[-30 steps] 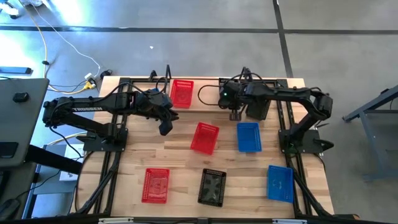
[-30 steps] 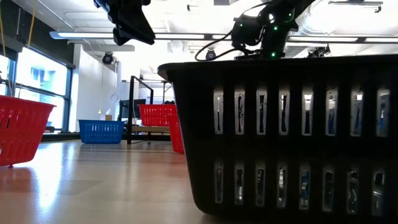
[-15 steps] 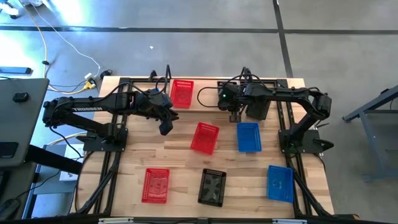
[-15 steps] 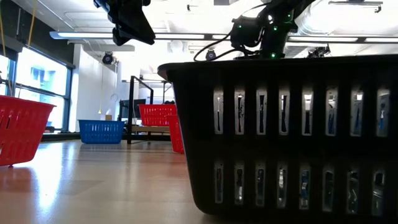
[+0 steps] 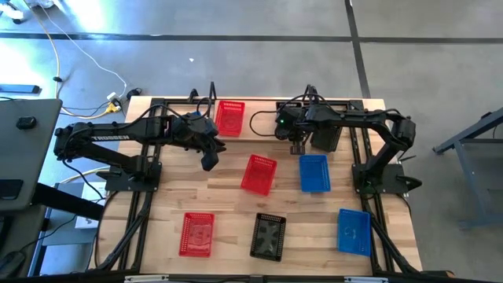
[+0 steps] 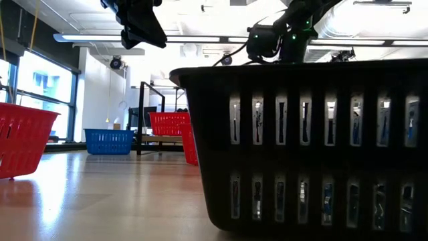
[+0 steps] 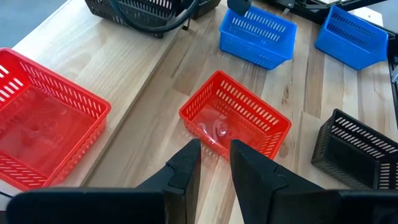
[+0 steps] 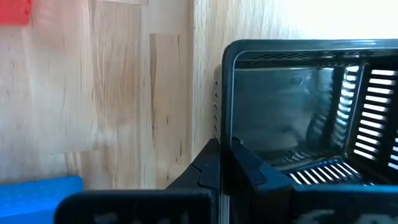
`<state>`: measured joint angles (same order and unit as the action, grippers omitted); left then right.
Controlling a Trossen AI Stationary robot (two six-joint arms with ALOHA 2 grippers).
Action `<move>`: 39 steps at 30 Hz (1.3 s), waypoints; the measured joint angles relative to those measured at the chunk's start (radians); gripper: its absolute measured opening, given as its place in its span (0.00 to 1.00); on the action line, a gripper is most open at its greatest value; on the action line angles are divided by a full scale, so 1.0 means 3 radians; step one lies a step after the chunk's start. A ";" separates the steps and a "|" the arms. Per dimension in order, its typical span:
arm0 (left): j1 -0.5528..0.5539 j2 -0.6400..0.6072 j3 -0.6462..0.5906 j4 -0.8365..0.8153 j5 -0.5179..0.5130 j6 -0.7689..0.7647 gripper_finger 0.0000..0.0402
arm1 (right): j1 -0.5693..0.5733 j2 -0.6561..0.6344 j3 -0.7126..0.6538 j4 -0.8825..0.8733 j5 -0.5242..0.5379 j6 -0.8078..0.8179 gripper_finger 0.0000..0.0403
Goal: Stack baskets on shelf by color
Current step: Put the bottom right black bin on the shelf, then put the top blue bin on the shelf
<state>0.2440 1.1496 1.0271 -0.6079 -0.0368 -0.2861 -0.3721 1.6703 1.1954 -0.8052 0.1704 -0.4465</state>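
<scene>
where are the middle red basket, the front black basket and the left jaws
middle red basket (image 5: 258,174), high view, on its floor
front black basket (image 5: 268,236), high view, on its floor
left gripper (image 7: 214,167), left wrist view, midway between the fingertips

Red, blue, black baskets

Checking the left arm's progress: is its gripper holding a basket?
No. In the left wrist view the left gripper hangs empty above the red basket.
</scene>
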 joint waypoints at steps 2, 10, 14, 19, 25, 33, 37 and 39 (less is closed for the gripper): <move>0.0000 0.0000 0.0000 0.0000 0.0000 -0.0005 0.20 | 0.0000 0.0000 0.0000 -0.0005 0.0004 0.0000 0.00; 0.0000 0.0000 0.0000 -0.0001 0.0000 -0.0071 0.20 | -0.0001 0.0001 0.0000 0.0007 0.0026 0.0001 0.03; 0.0001 0.0000 0.0000 -0.0001 0.0000 -0.0062 0.20 | -0.0001 0.0001 0.0000 0.0047 0.0025 0.0000 0.13; 0.0003 0.0000 0.0000 -0.0001 0.0000 -0.0060 0.20 | -0.0001 -0.0002 0.0000 0.0045 0.0023 0.0001 0.24; 0.0003 0.0000 0.0000 -0.0036 -0.0086 -0.0059 0.20 | 0.0020 -0.0058 0.0063 -0.0048 0.0035 0.0105 0.29; 0.0003 0.0000 0.0000 -0.0489 -0.0229 -0.0086 0.26 | 0.0019 -0.0058 0.0383 -0.0189 0.0034 0.0206 0.30; 0.0003 -0.0001 0.0000 -0.0784 -0.0231 -0.0095 0.32 | 0.0019 -0.0061 0.0540 -0.0312 0.0036 0.0274 0.30; 0.0003 -0.0001 0.0000 -0.0927 -0.0250 -0.0107 0.35 | 0.0019 -0.0061 0.0642 -0.0390 0.0048 0.0297 0.30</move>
<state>0.2447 1.1492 1.0271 -0.8860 -0.1119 -0.3183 -0.3664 1.6520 1.3879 -0.9221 0.1849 -0.3574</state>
